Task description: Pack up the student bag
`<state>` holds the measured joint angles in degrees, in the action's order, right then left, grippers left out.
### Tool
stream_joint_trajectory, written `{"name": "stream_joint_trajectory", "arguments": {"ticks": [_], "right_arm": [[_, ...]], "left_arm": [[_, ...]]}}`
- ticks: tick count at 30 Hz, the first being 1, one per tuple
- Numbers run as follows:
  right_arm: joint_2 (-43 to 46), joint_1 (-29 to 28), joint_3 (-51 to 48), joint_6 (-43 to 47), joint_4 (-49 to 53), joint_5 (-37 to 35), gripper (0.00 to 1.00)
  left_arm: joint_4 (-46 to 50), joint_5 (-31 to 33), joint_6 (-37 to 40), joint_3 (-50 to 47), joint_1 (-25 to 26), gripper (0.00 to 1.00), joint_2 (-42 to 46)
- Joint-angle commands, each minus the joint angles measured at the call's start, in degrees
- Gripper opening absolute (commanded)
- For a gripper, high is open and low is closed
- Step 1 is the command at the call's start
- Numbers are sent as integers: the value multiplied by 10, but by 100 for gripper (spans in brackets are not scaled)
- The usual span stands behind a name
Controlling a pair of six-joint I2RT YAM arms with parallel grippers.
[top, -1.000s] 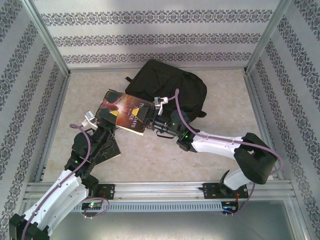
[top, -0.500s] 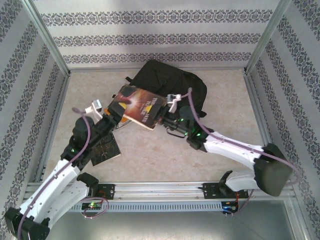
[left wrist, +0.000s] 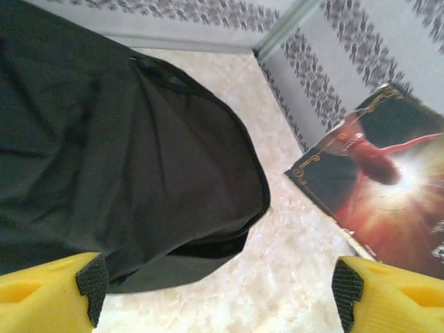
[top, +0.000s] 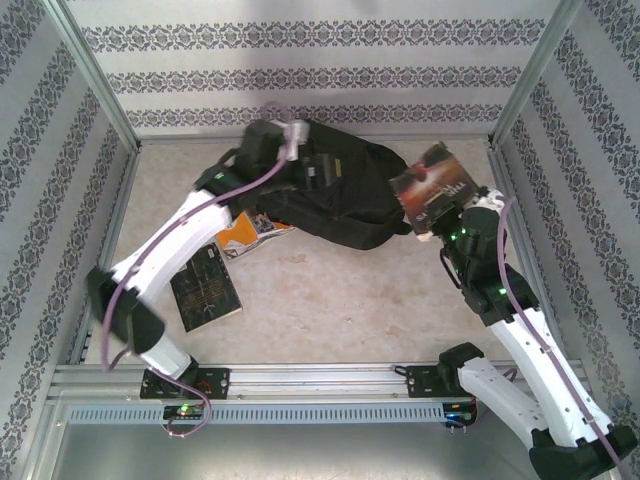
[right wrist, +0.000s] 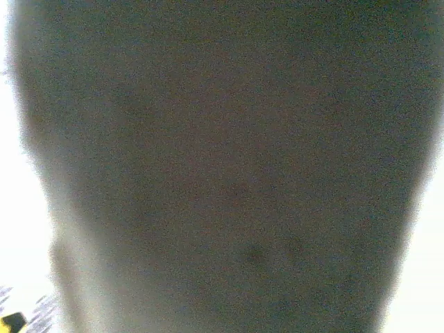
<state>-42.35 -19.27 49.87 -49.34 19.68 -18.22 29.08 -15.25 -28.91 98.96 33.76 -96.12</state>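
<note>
Left gripper [left wrist: 218, 291]: my yellow fingers [left wrist: 48, 288] are spread wide with nothing between them. It hangs over the student bag [top: 355, 195], near its far-left part in the top view.

Student bag: lies slumped on the table [top: 330, 300], at the far middle close to the back wall. Wrist view shows creased black fabric and a rounded edge resting on the tabletop.

Right gripper [top: 449, 218]: pinching the lower edge of a red-covered book [top: 432, 185]. The book is raised off the table and tilted, just right of the bag. My right wrist view is a dark blur.

On the table left of the bag: an orange booklet [top: 248, 230] touching the bag's edge, and a dark book [top: 205, 288] lying flat nearer my base.
</note>
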Motion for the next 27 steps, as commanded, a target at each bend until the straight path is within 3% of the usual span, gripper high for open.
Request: {"name": "stream_joint_trajectory", "arguments": {"ticks": [1, 3, 6, 8, 14, 19, 22, 27], "right_arm": [[14, 12, 27, 24, 79, -143, 0], [7, 18, 37, 26, 98, -186, 0], [-24, 41, 67, 12, 134, -166, 0], [-36, 49, 74, 10, 140, -151, 0], [-22, 85, 63, 28, 142, -111, 0], [-8, 126, 38, 19, 131, -33, 0], [-1, 143, 21, 1, 119, 13, 0], [-5, 148, 4, -15, 107, 50, 0]], "left_arm": [[145, 71, 116, 159, 66, 87, -119], [205, 116, 152, 279, 98, 91, -215], [283, 156, 186, 460, 128, 93, -353], [286, 166, 203, 521, 142, 100, -408], [214, 145, 207, 527, 150, 100, -464], [188, 190, 198, 528, 151, 96, -494], [170, 218, 202, 529, 151, 89, -504], [146, 232, 198, 529, 143, 63, -512]]}}
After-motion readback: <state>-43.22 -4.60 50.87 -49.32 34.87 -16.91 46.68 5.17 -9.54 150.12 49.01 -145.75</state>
